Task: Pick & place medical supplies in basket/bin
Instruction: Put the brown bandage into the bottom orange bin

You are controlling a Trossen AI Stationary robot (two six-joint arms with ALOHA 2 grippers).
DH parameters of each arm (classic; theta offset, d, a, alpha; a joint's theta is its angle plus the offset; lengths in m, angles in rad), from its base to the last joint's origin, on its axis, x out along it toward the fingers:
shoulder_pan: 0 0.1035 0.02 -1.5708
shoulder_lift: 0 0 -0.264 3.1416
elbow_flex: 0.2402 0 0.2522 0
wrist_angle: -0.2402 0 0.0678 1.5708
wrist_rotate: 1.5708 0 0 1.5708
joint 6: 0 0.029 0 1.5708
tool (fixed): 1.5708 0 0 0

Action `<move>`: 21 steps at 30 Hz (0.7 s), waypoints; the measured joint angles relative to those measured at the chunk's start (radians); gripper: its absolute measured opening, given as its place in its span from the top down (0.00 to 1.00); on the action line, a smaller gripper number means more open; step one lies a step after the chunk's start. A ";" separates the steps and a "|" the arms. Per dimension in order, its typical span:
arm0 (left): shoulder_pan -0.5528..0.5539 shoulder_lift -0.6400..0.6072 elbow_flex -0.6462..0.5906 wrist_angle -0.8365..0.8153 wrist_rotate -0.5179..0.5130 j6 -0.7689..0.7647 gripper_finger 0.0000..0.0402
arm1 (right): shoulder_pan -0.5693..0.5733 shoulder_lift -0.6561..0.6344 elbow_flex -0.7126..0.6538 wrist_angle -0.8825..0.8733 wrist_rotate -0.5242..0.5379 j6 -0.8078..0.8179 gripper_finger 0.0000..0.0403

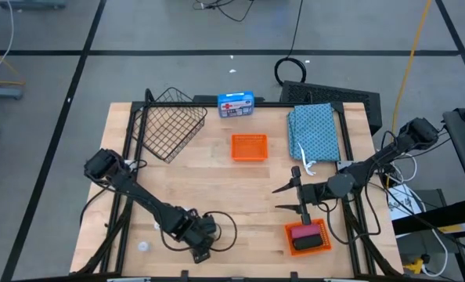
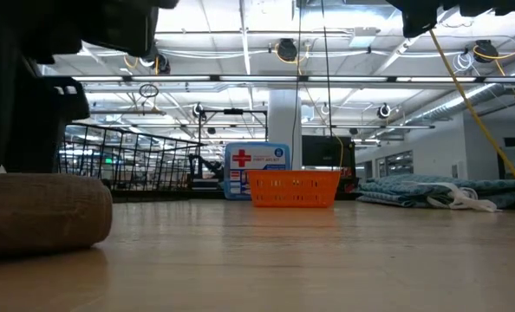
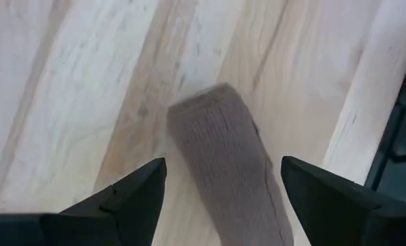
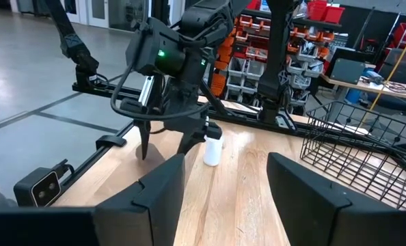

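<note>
My left gripper (image 3: 223, 179) is open at the table's near edge (image 1: 202, 249), pointing down, with one finger on each side of the brown roll (image 3: 225, 164) and not touching it. The roll lies on its side on the wood (image 2: 41, 213). My right gripper (image 1: 279, 198) is open above the table's right half, pointing left and holding nothing (image 4: 223, 198). The pink roll (image 1: 304, 232) and the black roll (image 1: 308, 244) lie in an orange tray (image 1: 323, 235). One white vial (image 1: 142, 246) stands near the left front corner (image 4: 212, 149). The folded teal cloth (image 1: 314, 130) lies far right. The wire basket (image 1: 170, 123) sits far left.
A second orange tray (image 1: 249, 147) sits mid-table between the basket and the cloth. The blue box with the red-and-white label (image 1: 236, 103) stands at the far edge. Black frame rails run along the table's left and right sides. Bare wood lies at mid-table.
</note>
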 joint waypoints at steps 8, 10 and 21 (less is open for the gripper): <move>0.009 0.077 0.004 0.017 0.006 -0.018 0.26 | 0.000 0.000 0.000 0.000 0.000 0.000 0.51; 0.016 0.087 0.006 0.015 0.008 -0.020 0.26 | 0.000 0.000 0.000 -0.001 0.000 0.000 0.51; 0.059 0.073 0.001 0.035 0.027 -0.004 0.28 | 0.000 0.000 0.000 -0.001 0.000 0.000 0.51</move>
